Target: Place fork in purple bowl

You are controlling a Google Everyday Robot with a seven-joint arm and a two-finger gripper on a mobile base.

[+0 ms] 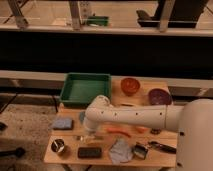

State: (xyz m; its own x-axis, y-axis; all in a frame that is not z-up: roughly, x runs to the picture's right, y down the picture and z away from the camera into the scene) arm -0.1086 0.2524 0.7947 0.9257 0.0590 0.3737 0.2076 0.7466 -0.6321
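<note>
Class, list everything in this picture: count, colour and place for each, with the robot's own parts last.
table: one, wooden, centre.
tray: one, green, far left.
red-orange bowl: one, far side, right of tray.
purple bowl: one, dark, far right.
pad: one, blue, left edge.
cup: one, metal, near-left corner.
block: one, black, near edge.
cloth: one, grey, near edge.
fork: one, silvery, left of centre.
arm: one, white, across the middle.
gripper: one, below the arm's elbow, by the fork.

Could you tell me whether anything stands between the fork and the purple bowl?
Yes: the robot's own white forearm stretches across the table between the fork, beside the claw at near left, and the purple bowl at far right.
</note>
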